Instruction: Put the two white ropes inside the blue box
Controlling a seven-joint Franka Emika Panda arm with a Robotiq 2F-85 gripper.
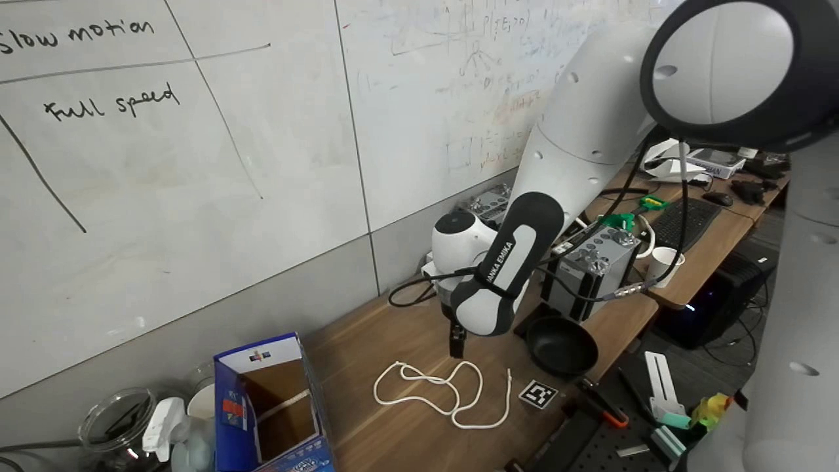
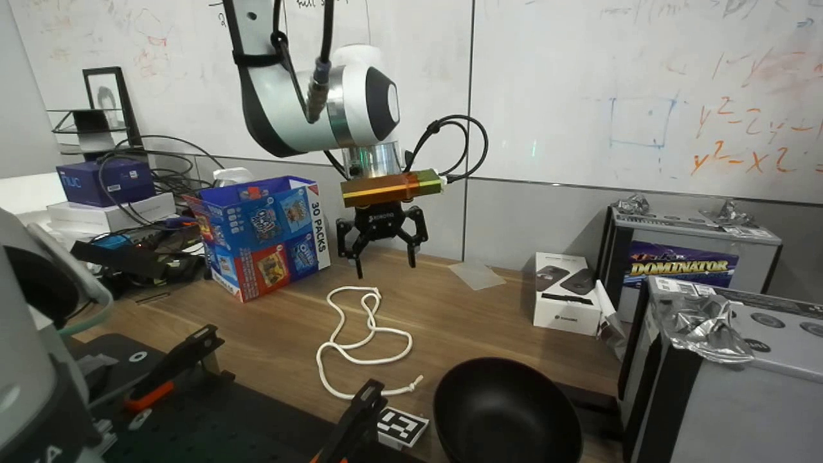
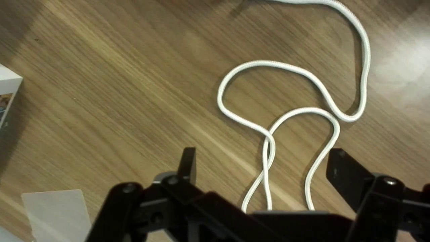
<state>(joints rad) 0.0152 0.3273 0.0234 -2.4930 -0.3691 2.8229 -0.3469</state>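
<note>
One white rope [image 1: 482, 427] lies in loose loops on the wooden table, also seen in an exterior view [image 2: 373, 362] and the wrist view [image 3: 268, 63]. A second white rope is not clearly visible. The blue box [image 1: 234, 419] stands upright with its top open, beside the rope near the whiteboard; its printed front shows in an exterior view [image 2: 263, 238]. A pale strip shows inside it; I cannot tell whether it is rope. My gripper [image 2: 386, 270] is open and empty above the rope, fingers apart from it, also in the wrist view [image 3: 262, 153].
A black bowl [image 2: 508, 411] and a printed marker [image 2: 402, 426] are near the rope's free end. A white carton [image 2: 566, 302], a translucent sheet [image 2: 477, 275] and grey device boxes [image 2: 726, 386] stand to that side. The whiteboard [image 1: 196, 164] rises behind. A glass jar [image 1: 118, 419] is beside the box.
</note>
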